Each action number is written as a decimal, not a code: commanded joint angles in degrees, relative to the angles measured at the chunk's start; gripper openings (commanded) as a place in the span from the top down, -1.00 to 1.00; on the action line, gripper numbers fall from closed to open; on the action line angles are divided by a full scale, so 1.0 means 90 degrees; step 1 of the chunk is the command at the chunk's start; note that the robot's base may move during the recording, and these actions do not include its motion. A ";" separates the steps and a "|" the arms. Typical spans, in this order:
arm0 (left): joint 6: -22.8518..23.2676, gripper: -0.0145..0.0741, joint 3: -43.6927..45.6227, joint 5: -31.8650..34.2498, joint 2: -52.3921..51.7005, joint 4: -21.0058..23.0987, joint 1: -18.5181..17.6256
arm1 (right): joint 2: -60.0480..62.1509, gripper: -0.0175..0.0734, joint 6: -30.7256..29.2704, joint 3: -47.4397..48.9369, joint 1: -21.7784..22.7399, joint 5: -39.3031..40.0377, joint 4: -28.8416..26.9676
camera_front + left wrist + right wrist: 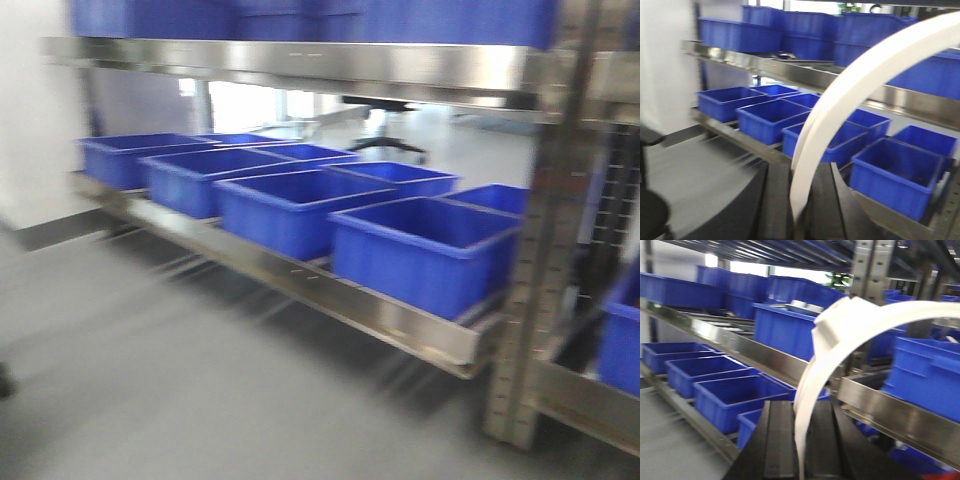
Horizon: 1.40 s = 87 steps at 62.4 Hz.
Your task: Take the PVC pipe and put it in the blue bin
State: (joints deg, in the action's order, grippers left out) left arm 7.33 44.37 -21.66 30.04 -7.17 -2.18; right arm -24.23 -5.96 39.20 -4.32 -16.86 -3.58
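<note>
1. Right wrist view: the pipe piece (pixel 840 335), a thick-walled white curve with a stepped lug near its crown, stands out of the right gripper (pixel 801 440) at 6 o'clock and sweeps over toward 3 o'clock.
2. We judge it light, stiff and smooth. It should not sag or crack, but the slick plastic could pivot between the pads if knocked. The hold at one end leaves a long free arc, so a grip nearer the lug would likely sit steadier.
3. The right gripper's black fingers (pixel 777 440) are clamped on the lower end of the piece, with only its wall between them.
4. In the left wrist view, the left gripper (pixel 799 205) is likewise clamped, on a longer, flatter white strip (pixel 865 75) that climbs from 6 o'clock toward 2 o'clock.
5. In the front view, open blue bins (pixel 420 260) line the lower shelf (pixel 390 320) from 9 o'clock to 3 o'clock. Neither arm shows here, and we cannot tell which bin is meant.
6. The pipe piece hangs clear of every surface, well apart from the bins, so we judge the drop not yet begun.
</note>
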 commanded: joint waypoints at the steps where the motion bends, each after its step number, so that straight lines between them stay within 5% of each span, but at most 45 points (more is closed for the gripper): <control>1: 0.0016 0.92 0.0067 0.0178 -0.0026 0.0046 0.0017 | 0.0028 0.92 0.0009 0.0049 -0.0034 0.0110 0.0062; 87: 0.0016 0.92 0.0067 0.0178 -0.0026 0.0046 0.0017 | 0.0028 0.92 0.0009 0.0049 -0.0034 0.0110 0.0062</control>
State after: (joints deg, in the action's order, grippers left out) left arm 7.33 44.37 -21.66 30.04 -7.17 -2.18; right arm -24.23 -5.96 39.20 -4.32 -16.86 -3.58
